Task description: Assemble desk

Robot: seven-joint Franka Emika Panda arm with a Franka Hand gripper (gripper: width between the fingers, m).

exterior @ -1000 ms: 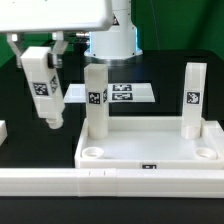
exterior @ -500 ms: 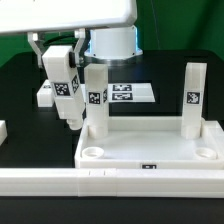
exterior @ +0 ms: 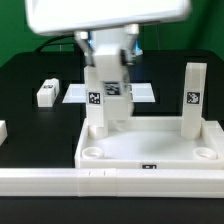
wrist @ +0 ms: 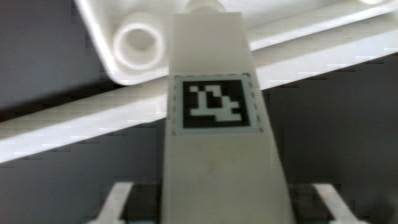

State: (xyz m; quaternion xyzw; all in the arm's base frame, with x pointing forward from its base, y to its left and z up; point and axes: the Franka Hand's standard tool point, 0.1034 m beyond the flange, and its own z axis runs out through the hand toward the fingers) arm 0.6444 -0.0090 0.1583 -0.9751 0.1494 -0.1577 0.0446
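Observation:
The desk's white tabletop (exterior: 176, 163) lies tray-side up near the front, with round sockets in its corners. One leg (exterior: 94, 112) stands in its back corner on the exterior view's left, another (exterior: 193, 98) in the back corner on the right. My gripper (exterior: 110, 58) is shut on a third leg (exterior: 114, 92), which hangs tilted over the tray, right beside the standing left leg. The wrist view shows this tagged leg (wrist: 214, 110) running out from my gripper (wrist: 221, 208), with a corner socket (wrist: 139, 40) beyond it. A fourth leg (exterior: 47, 93) lies loose on the black table.
A long white rail (exterior: 110, 182) runs along the front edge, just before the tabletop. The marker board (exterior: 143, 93) lies flat behind the tabletop. A small white piece (exterior: 3, 130) shows at the exterior view's left edge.
My gripper has carried the held leg toward the exterior view's right, from beside the loose leg to over the tabletop, close to the standing left leg.

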